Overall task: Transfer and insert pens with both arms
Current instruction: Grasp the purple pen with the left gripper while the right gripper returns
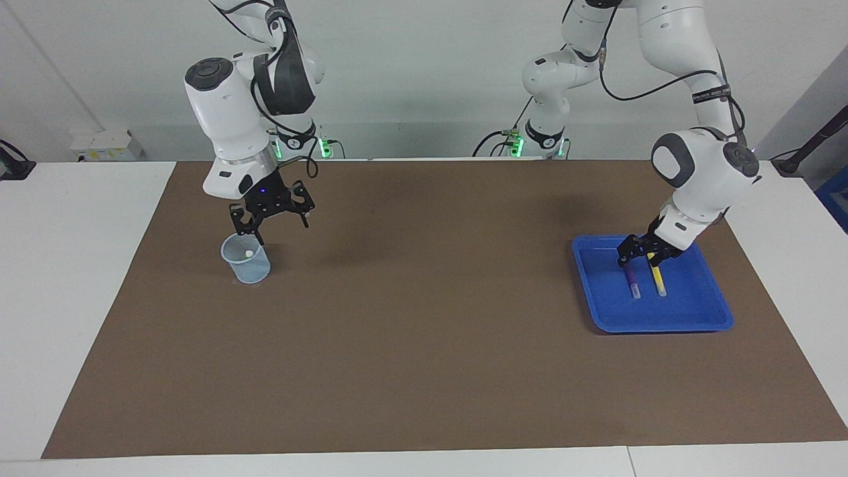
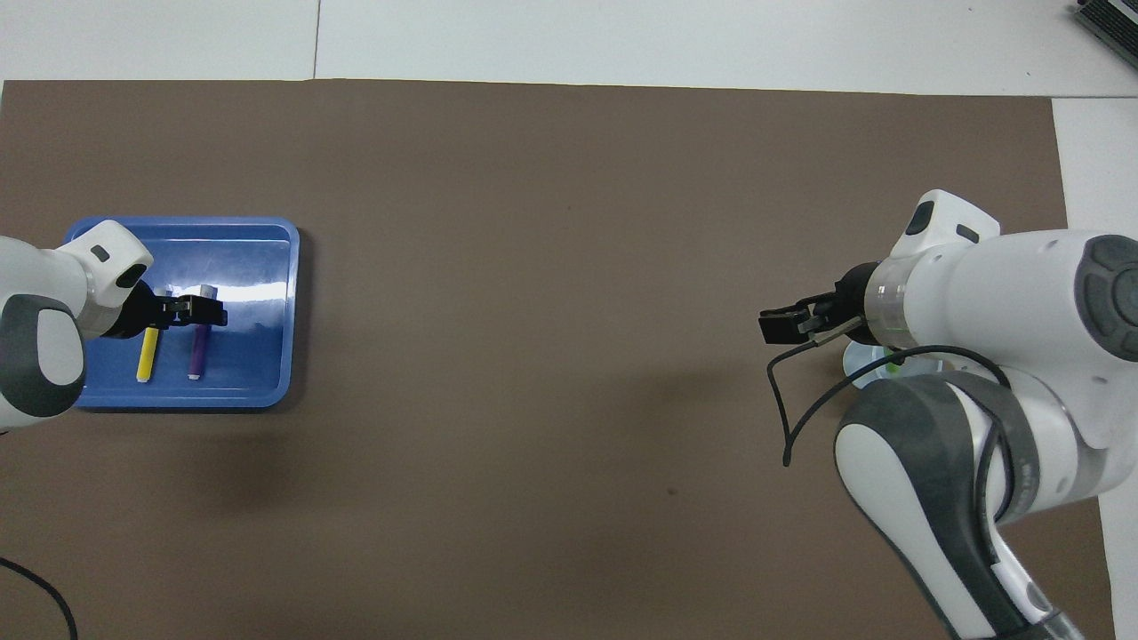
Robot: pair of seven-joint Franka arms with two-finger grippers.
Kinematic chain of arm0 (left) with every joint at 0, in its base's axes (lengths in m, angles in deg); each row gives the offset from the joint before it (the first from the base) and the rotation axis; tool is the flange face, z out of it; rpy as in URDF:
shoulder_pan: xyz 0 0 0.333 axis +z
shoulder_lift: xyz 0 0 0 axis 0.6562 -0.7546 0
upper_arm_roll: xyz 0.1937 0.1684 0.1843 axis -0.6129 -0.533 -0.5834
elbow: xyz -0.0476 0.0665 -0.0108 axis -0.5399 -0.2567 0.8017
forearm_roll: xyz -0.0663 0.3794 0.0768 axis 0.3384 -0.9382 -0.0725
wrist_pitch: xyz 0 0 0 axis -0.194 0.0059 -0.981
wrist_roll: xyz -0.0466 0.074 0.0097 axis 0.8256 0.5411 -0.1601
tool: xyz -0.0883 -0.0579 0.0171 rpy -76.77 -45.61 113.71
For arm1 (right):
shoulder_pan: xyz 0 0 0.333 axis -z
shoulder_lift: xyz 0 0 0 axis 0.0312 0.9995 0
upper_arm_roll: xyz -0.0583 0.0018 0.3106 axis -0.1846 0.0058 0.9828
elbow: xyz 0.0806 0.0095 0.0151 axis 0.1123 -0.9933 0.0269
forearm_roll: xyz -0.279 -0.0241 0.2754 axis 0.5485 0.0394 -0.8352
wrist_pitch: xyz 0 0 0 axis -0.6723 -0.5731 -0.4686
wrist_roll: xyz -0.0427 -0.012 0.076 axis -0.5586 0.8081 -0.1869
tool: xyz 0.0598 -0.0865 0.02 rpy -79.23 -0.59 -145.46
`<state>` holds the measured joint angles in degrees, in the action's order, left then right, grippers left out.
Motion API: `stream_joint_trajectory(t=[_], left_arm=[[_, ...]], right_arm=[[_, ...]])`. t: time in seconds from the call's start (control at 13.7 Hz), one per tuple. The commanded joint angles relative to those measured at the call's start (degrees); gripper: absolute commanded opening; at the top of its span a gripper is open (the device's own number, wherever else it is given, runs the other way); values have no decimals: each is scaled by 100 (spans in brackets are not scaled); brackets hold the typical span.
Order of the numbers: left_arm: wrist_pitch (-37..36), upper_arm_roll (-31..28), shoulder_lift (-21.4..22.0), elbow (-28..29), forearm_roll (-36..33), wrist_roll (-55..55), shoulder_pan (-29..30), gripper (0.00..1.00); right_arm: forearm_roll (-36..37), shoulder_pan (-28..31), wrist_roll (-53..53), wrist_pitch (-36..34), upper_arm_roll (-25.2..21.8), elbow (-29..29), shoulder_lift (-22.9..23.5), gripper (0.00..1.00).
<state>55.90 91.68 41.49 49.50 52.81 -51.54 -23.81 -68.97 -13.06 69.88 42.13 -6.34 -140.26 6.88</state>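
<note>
A purple pen [image 1: 632, 281] [image 2: 199, 348] and a yellow pen [image 1: 658, 281] [image 2: 149, 352] lie side by side in a blue tray [image 1: 689, 313] [image 2: 262, 267] toward the left arm's end of the table. My left gripper [image 1: 640, 257] [image 2: 201, 309] is open and low over the two pens, gripping neither. A pale blue cup [image 1: 246, 260] [image 2: 861, 361] holds a green pen [image 2: 890, 366], whose whitish end [image 1: 248, 253] shows inside. My right gripper [image 1: 273, 221] [image 2: 779, 325] hangs open and empty above the mat beside the cup.
A large brown mat [image 1: 424, 344] covers the table between cup and tray. White tabletop borders it on all sides but the robots'. The white bases of my two arms, with green lights [image 1: 299, 142], stand at the robots' edge.
</note>
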Motion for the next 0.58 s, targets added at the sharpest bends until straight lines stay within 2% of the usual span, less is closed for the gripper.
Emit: stream_joint_trajectory(t=[0.0,0.29,0.44,0.51], left_arm=[[258,32,-158,31,-142,-66,73,87],[504,32,-308,40,-142,-49,108,76],[531,32,-352,40,-142,-23,108,57],[531,32,-352,40,-142,-5,108,44]], right_arm=[[-211,-304,-780,150,7,231,156,100],[-1176,-446,-1222,413,7,258,191,100],[-1589,-446,-1266,422,7,258,191,100],[-1783,-446,-1266,413,7,258,191,100]])
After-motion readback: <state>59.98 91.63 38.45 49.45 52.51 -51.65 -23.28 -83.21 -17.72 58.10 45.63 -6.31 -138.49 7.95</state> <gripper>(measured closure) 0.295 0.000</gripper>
